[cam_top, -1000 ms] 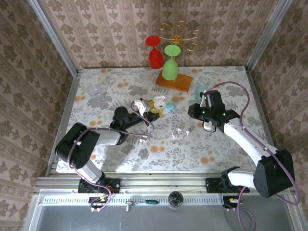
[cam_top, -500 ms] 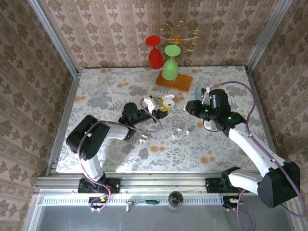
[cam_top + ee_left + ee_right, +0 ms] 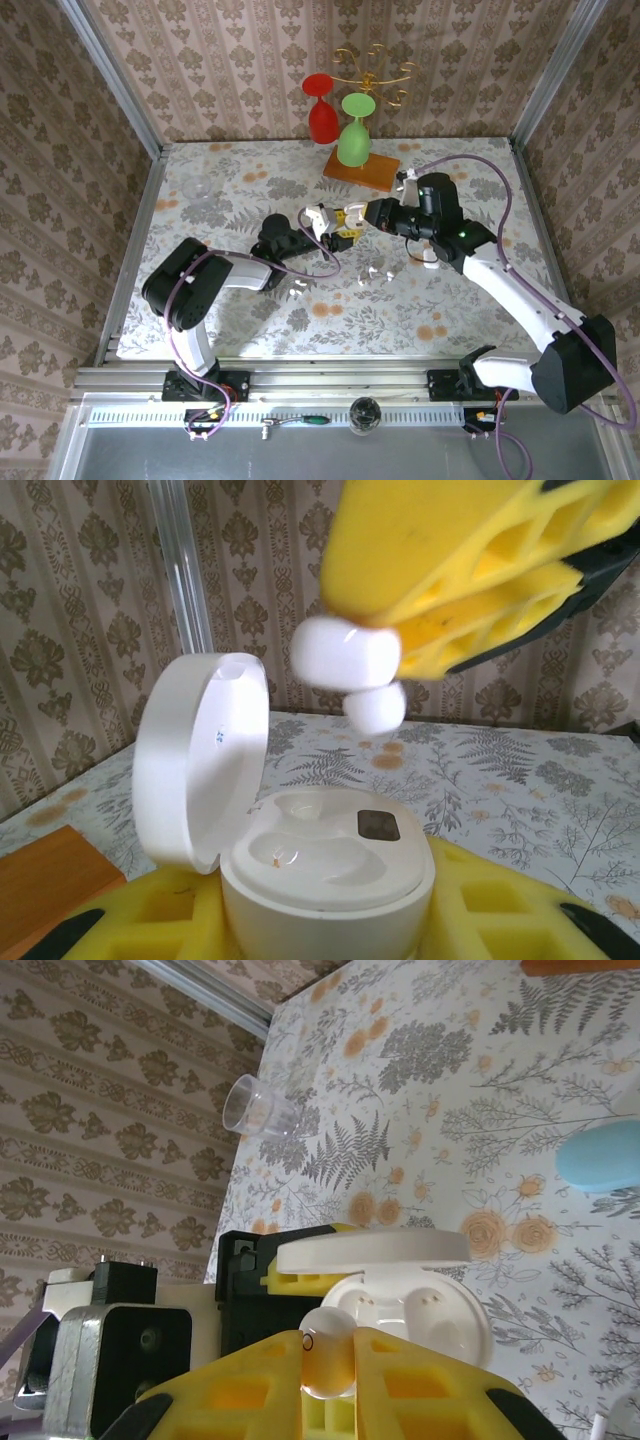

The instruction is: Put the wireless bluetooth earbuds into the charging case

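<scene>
Pinching a white earbud in my right claw, jaws nearly closed on it, I hold it just above the open charging case, not touching. My left claw clamps that case from both sides, its lid upright beside the wells. A blue case lies just beyond on the counter. Loose earbuds lie nearer me, a clear cup far left, and a red glass and green glass stand behind.
</scene>
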Robot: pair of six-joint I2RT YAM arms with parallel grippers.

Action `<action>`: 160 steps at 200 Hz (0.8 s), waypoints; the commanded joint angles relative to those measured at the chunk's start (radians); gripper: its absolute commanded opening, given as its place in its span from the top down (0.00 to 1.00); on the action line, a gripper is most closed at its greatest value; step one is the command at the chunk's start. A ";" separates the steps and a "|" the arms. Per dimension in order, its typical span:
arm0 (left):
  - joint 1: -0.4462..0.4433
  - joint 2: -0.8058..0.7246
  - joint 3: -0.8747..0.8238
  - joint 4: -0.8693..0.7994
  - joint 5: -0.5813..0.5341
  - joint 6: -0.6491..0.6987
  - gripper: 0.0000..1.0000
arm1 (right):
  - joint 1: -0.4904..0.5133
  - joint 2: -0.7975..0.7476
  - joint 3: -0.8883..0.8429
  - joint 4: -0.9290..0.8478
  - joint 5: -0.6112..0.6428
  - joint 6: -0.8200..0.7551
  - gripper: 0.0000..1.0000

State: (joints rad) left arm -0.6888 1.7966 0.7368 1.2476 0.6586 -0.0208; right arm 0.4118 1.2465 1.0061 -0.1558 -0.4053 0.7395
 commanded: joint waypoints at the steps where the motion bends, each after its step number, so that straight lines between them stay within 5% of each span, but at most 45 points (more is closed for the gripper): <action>1: -0.008 0.007 0.031 0.041 0.022 0.021 0.69 | 0.018 0.031 0.047 0.026 -0.025 -0.012 0.81; 120: -0.009 -0.006 0.029 0.041 -0.008 0.021 0.69 | 0.050 0.081 0.021 0.015 0.000 -0.015 0.81; 160: -0.008 -0.008 0.018 0.041 -0.008 0.021 0.69 | 0.050 0.049 0.031 -0.017 0.028 -0.030 0.62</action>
State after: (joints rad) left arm -0.6933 1.7966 0.7414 1.2457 0.6544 -0.0204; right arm 0.4564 1.3209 1.0222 -0.1520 -0.4034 0.7338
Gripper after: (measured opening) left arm 0.374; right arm 0.344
